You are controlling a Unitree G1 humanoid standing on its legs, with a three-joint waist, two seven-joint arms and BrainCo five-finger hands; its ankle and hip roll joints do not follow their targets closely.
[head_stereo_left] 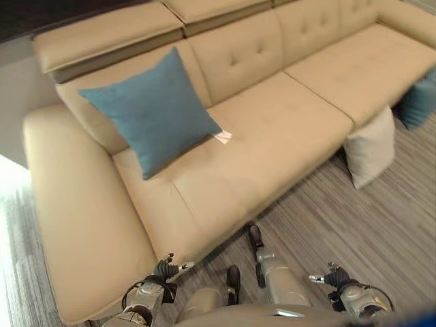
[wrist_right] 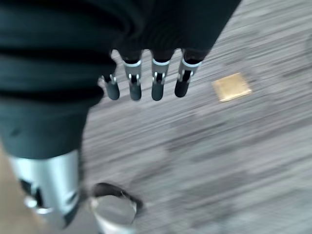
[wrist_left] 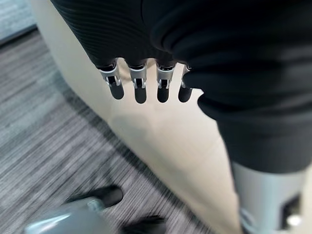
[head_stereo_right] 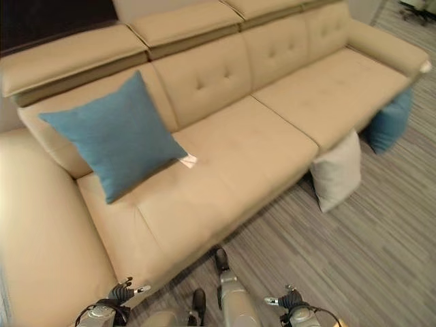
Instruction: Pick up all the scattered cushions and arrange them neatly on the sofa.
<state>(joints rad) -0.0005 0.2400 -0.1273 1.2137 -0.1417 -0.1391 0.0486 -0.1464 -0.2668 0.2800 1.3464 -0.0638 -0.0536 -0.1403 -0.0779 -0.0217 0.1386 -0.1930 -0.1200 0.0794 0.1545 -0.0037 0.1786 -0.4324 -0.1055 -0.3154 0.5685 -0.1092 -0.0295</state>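
**One cushion up, two still on the floor**

The blue cushion (head_stereo_left: 153, 112) leans against the backrest at the left end of the sofa (head_stereo_left: 272, 136). A cream cushion (head_stereo_left: 371, 150) stands on the floor (head_stereo_left: 381, 231), propped against the sofa's front edge, and a second blue cushion (head_stereo_right: 390, 121) sits on the floor just beyond it, tucked by the far corner.

Both robot hands hang low and hold nothing: the left robot hand (wrist_left: 141, 87) beside the sofa's near front, fingers straight and relaxed; the right robot hand (wrist_right: 146, 83) over bare floor, fingers likewise loose.

The risk, as I judge it, is reach: both floor cushions lie well to the right, so bending for them from here could miss or topple the cream one (it stands on edge). A small white tag (head_stereo_left: 223, 136) lies on the seat beside the placed cushion, and a yellowish square (wrist_right: 232, 87) marks the floor.
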